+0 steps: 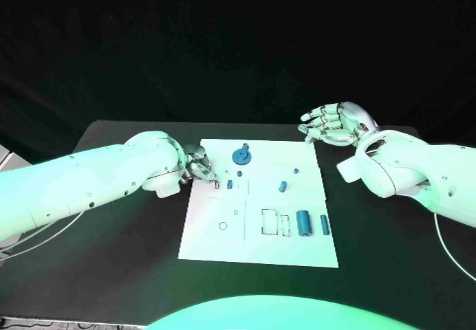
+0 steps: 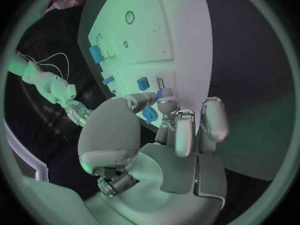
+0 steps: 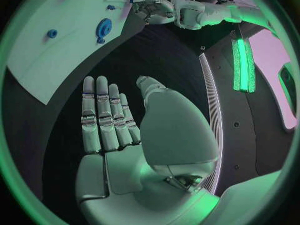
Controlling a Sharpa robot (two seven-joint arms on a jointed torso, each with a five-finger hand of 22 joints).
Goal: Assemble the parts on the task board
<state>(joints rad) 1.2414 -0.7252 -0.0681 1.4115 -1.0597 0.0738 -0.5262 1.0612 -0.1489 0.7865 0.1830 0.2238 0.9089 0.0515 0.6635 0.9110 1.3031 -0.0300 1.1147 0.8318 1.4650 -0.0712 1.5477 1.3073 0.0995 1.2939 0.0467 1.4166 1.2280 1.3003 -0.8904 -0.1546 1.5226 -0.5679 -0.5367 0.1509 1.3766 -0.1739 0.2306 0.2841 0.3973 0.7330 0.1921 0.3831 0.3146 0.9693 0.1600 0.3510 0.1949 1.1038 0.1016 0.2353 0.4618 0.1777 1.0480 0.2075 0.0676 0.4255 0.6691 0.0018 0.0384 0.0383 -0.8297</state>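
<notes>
- Look at the task board [image 1: 260, 234]. It is the white plate in the middle of the black table [image 1: 119, 227].
- Your left hand [image 1: 197, 167] is at the left edge of the board, near the far end. Its fingers are curled in close together over that edge.
- In the left wrist view, the fingertips [image 2: 166, 104] come together right by a small blue part [image 2: 150, 115]. I cannot tell if the hand holds that part or only touches it.
- Your right hand [image 1: 336, 124] is up past the far right corner of the board. Its fingers are loose and spread, and it holds nothing.
- A round blue wheel [image 1: 241, 156] sits on the board near the far end. It seems to be in its place, but that is my guess.
- Two small blue parts, the left peg [image 1: 229, 184] and the middle peg [image 1: 283, 185], are around the middle of the board. A fat blue tube [image 1: 303, 223] and a thin blue tube [image 1: 323, 225] are side by side nearer to you.
- I cannot tell which of these stand in their holes and which just lie loose.
- I think the job is only partly done. The small part by your left hand seems to be the one being worked on now.
</notes>
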